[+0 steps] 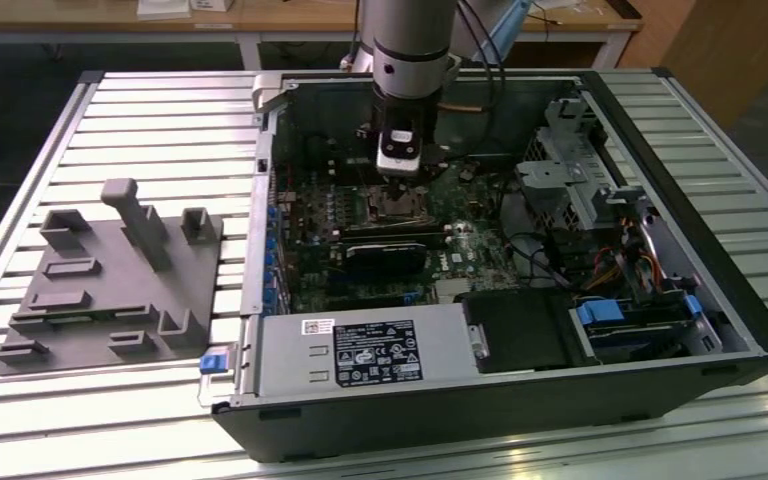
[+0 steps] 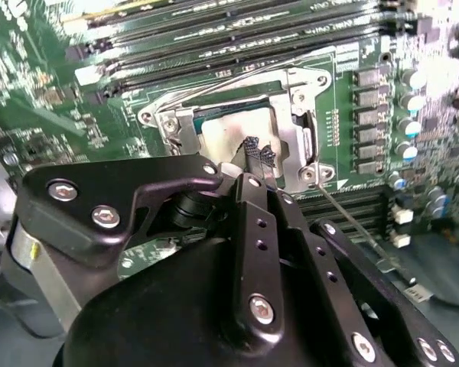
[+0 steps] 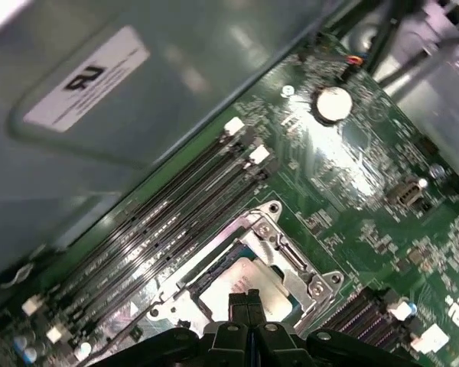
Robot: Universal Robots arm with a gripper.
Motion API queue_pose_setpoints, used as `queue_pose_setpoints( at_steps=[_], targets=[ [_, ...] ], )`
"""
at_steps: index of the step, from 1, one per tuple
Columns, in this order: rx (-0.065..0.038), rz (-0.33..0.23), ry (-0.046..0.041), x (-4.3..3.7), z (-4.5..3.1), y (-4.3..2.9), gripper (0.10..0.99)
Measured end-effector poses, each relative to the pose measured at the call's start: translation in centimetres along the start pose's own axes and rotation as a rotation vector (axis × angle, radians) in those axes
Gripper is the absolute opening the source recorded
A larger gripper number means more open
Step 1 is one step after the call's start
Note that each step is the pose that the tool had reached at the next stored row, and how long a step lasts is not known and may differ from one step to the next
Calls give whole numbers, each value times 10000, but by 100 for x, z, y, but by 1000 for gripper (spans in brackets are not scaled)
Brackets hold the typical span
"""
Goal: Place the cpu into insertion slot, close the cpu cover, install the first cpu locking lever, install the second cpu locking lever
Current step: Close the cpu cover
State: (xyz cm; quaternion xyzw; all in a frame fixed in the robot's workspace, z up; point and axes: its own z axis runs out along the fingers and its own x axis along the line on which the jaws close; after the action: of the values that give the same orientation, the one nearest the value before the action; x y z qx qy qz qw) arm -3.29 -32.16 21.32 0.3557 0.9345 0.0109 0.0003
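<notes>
Second wrist view: closed pincer (image 2: 258,156), apparently empty, over cpu (image 2: 222,131).
Thin, light, fragile; best gripped by edges.

Work surface: slatted aluminium table (image 1: 131,110), ribs running across, with pale glare on the slats along the near edge. Behind it stands a wooden-topped bench (image 1: 291,18) on white legs (image 1: 248,48). Wooden cabinet panel (image 1: 738,50) at the exterior view's right. Floor (image 1: 4,110) dark, shaded beneath the bench.

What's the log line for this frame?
cpu: in slot | cover: down | pincer: shut, over cpu
</notes>
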Motion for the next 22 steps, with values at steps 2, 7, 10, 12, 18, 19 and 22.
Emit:
queue_pose_setpoints(
  at_steps=[2,7,10,12,18,19,22],
  targets=[
    [2,-360,8,0,1,0,106],
    [9,-1270,26,0,4,0,106],
    [13,-1809,37,0,6,0,106],
    [16,-2185,45,0,6,0,106],
    [23,-3282,68,0,8,0,106],
    [24,-3460,72,0,8,0,106],
    [28,-4000,83,0,10,0,106]
  ],
)
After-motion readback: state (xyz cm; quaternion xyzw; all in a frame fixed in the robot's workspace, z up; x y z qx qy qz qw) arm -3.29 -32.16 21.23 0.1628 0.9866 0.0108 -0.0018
